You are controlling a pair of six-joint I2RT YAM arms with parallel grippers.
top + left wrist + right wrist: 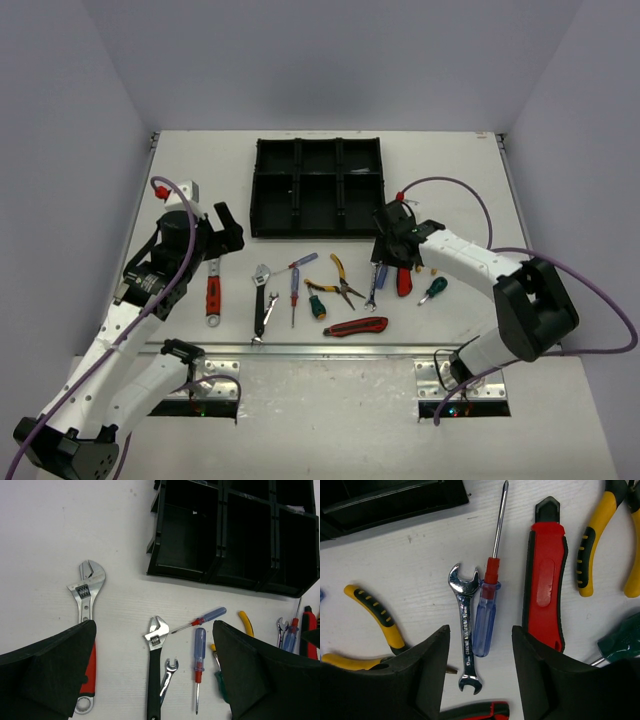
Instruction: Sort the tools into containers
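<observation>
The engraving on the silver spanner (465,635) can be partly read. The spanner lies on the worktop (200,160) near of the black tray (262,190), long axis near-far, beside the blue-handled screwdriver (485,620), whose tip points far toward the tray. Both are straddled by the right claw (479,645), spread and empty. The left claw (230,228) is likewise spread and empty.

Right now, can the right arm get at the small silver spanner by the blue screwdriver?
Probably yes: the right tool hangs open over the spanner, with nothing covering it. The blue-handled screwdriver right beside it may get pinched too.
</observation>
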